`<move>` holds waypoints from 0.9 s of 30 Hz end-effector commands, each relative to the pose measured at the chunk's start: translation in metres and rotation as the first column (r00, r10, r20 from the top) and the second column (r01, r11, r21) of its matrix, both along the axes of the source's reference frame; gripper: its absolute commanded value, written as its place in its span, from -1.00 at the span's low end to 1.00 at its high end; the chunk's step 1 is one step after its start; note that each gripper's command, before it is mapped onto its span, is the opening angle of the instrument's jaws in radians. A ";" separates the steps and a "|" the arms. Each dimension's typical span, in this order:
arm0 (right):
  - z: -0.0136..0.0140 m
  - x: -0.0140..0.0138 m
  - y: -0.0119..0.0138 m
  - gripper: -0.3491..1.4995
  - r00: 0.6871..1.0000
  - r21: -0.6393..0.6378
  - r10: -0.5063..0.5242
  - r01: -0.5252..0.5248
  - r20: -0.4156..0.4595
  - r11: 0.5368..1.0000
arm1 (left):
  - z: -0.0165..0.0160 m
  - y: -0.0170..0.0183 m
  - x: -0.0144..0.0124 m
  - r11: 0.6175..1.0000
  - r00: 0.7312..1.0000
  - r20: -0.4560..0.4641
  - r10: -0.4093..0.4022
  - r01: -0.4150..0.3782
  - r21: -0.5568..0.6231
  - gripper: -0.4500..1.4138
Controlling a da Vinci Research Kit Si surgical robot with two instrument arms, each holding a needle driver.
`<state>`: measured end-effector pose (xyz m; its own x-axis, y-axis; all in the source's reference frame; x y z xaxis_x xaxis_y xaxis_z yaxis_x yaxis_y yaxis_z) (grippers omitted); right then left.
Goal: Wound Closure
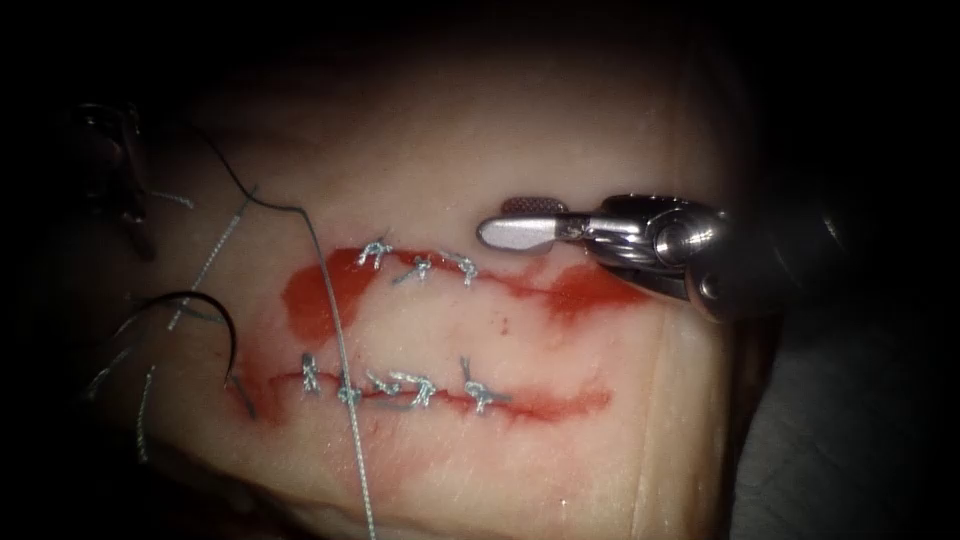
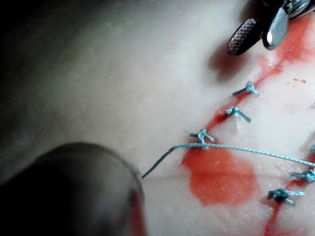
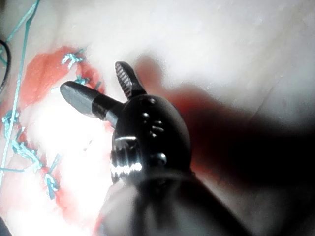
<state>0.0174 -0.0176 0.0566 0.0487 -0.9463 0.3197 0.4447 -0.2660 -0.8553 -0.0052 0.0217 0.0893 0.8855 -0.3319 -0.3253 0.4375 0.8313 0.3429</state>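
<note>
The tissue (image 1: 560, 120) bears two cuts running side to side, an upper cut (image 1: 520, 285) with three knots and a lower cut (image 1: 540, 403) with several knots. My right tool (image 1: 497, 220) hovers above the upper cut's right part, jaws open and holding nothing; it shows the same in the right wrist view (image 3: 92, 77) and the left wrist view (image 2: 256, 34). My left tool (image 1: 110, 170) sits dim at the far left. The dark curved needle (image 1: 222, 320) lies free at the lower cut's left end, its lower end touching the tissue. Thread (image 1: 340, 350) runs down across both cuts.
Red fluid (image 1: 310, 300) pools at the upper cut's left end and more lies at its right end (image 1: 590, 292). Loose pale thread ends (image 1: 205, 265) lie on the tissue at the left. The tissue's edge drops off at the right (image 1: 740, 420).
</note>
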 end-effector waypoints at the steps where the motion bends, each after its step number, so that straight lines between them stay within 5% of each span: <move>1: 0.0004 0.0011 -0.0001 0.91 1.000 -0.002 0.003 -0.003 -0.002 1.000 | 0.0005 0.0004 -0.0006 1.000 1.000 0.002 -0.002 0.002 0.006 0.78; 6: 0.0004 0.0011 -0.0002 0.91 1.000 -0.001 0.001 -0.001 -0.004 1.000 | -0.0003 0.0006 -0.0011 1.000 1.000 0.003 -0.010 0.010 0.018 0.68; 10: 0.0004 0.0012 -0.0002 0.91 1.000 -0.001 0.001 -0.001 -0.004 1.000 | -0.0006 0.0005 -0.0014 1.000 1.000 0.023 0.008 -0.009 0.024 0.80; 13: 0.0003 0.0012 -0.0003 0.91 1.000 -0.001 0.002 -0.002 -0.003 1.000 | -0.0008 0.0001 -0.0016 0.995 0.998 0.065 -0.009 0.002 0.103 0.53; 27: 0.0003 0.0014 -0.0004 0.91 1.000 0.000 -0.001 0.001 -0.006 1.000 | 0.0021 -0.0014 -0.0014 0.970 0.988 0.122 -0.094 0.064 0.235 0.42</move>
<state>0.0179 -0.0179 0.0565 0.0477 -0.9468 0.3183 0.4419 -0.2658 -0.8568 -0.0061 0.0199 0.0909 0.8994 -0.3334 -0.2825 0.4370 0.6866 0.5810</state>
